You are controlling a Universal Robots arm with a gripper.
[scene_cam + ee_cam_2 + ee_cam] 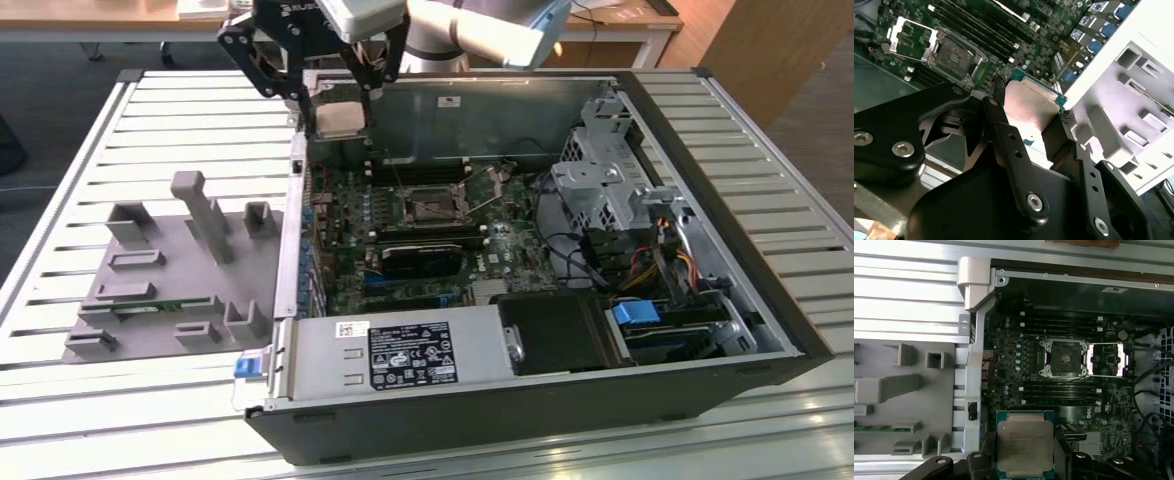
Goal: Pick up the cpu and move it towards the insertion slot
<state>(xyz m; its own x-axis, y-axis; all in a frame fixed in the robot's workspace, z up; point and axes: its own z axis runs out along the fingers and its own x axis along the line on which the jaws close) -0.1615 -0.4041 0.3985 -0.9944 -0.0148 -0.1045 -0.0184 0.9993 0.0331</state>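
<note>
A pale slatted metal table (160, 110) carries everything here. On it lies an open black computer case (747, 340), and just beside that, toward the exterior view's left, a grey tray (174, 270) of upright holders sits flat on the slats.

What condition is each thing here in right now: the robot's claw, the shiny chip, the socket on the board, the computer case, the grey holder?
Black gripper: fingers shut on the chip's edges.
Square silver-topped cpu: held, lifted above the motherboard.
Square metal-framed insertion slot: empty, its frame flipped open.
Black computer case: on its side, side panel off.
Grey plastic tray: lying flat on the slatted table; thin green memory stick in it.
</note>
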